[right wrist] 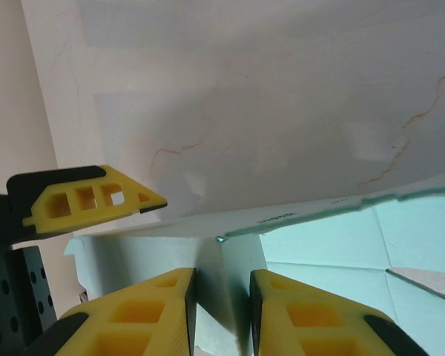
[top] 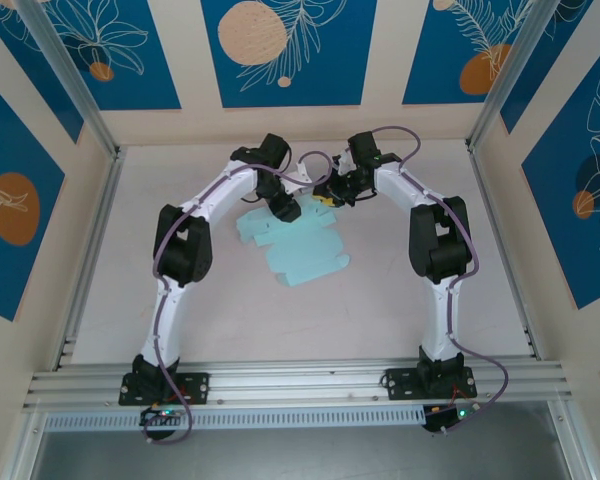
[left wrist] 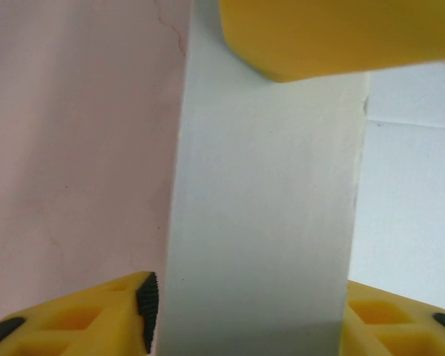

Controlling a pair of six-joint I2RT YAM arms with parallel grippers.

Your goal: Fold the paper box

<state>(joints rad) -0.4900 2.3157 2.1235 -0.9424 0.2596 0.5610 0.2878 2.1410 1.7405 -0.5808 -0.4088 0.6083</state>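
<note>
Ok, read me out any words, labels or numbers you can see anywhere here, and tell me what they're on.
No text here can be read.
Paper box: faint tiny marks by its raised edge in the right wrist view, too small to read.
Wall panels: leaf and circle drawings, no words.

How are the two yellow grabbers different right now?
The left gripper has its fingers spread wide, with a broad flap of the paper box filling the gap. The right gripper has its fingers nearly together, seemingly pinching a narrow bit of card. The left gripper reaches in from the left, the right gripper from the right. Both have yellow fingers and meet at the sheet's far edge.
</note>
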